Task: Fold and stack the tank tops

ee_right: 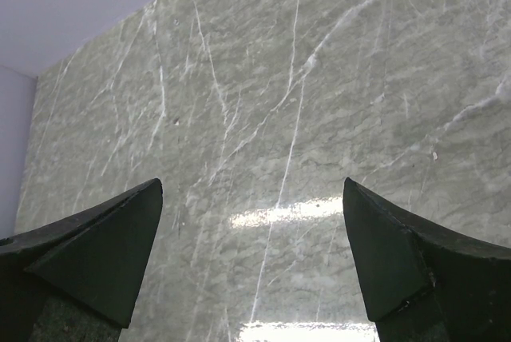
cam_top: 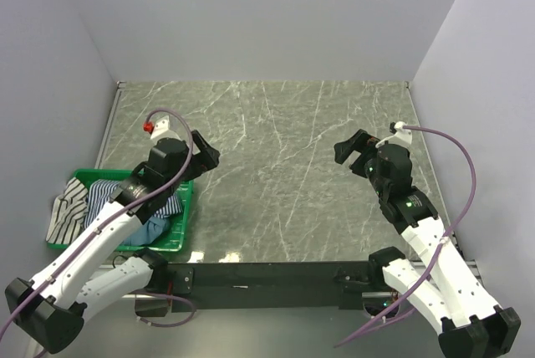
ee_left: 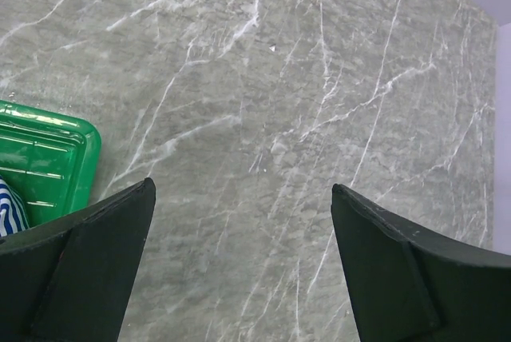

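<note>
No readable text, label, brand, number or sign shows in any view

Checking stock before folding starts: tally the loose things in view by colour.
Fine navy-striped tank top: 1
Broad black-striped tank top: 1
Teal-blue tank top: 1
Green basket: 1
Total: 4

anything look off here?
One striped tank top droops over the left rim of the green basket, partly outside it rather than lying inside. Nothing else stands out.
</note>
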You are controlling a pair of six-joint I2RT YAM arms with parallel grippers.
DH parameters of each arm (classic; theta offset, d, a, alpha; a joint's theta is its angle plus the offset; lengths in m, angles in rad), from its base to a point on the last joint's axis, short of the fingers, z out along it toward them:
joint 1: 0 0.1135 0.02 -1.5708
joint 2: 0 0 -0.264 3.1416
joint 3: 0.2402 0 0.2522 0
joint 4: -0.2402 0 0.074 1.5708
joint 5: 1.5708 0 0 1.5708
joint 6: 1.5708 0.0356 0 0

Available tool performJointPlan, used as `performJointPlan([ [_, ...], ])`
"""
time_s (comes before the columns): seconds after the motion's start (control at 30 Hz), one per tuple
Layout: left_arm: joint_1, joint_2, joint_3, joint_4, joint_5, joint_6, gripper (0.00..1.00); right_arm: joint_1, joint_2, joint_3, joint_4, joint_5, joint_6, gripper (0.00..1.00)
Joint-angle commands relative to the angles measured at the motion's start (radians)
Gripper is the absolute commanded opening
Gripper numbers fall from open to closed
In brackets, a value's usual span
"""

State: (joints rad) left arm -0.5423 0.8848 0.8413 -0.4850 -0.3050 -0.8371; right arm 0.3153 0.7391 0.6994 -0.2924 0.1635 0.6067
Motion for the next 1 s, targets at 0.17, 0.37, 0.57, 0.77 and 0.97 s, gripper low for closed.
performJointPlan([
  [0.17, 0.001, -0.015, 0.044, -0.084, -0.052, -0.069, 0.97, -0.002, -0.006, 0.023, -0.008, -0.021, -0.051, 1.0],
  [0.37, 0.082, 0.031, 0.139, -0.413, -0.244, -0.394, 0.99, -0.002, 0.002, 0.006, -0.002, -0.056, -0.048, 1.0],
  [0.57, 0.416, 0.078, 0.116, -0.572, -0.154, -0.382, 0.99, -0.001, -0.007, -0.077, 0.097, -0.13, -0.032, 1.0],
  [0.77, 0.539, 0.186, 0.019, -0.599, -0.089, -0.424, 0.95, -0.001, 0.055, -0.075, 0.101, -0.15, -0.028, 0.99],
  [0.97, 0.541, 0.261, -0.045, -0.58, -0.094, -0.494, 0.83, -0.001, 0.075, -0.089, 0.11, -0.15, -0.036, 0.98],
])
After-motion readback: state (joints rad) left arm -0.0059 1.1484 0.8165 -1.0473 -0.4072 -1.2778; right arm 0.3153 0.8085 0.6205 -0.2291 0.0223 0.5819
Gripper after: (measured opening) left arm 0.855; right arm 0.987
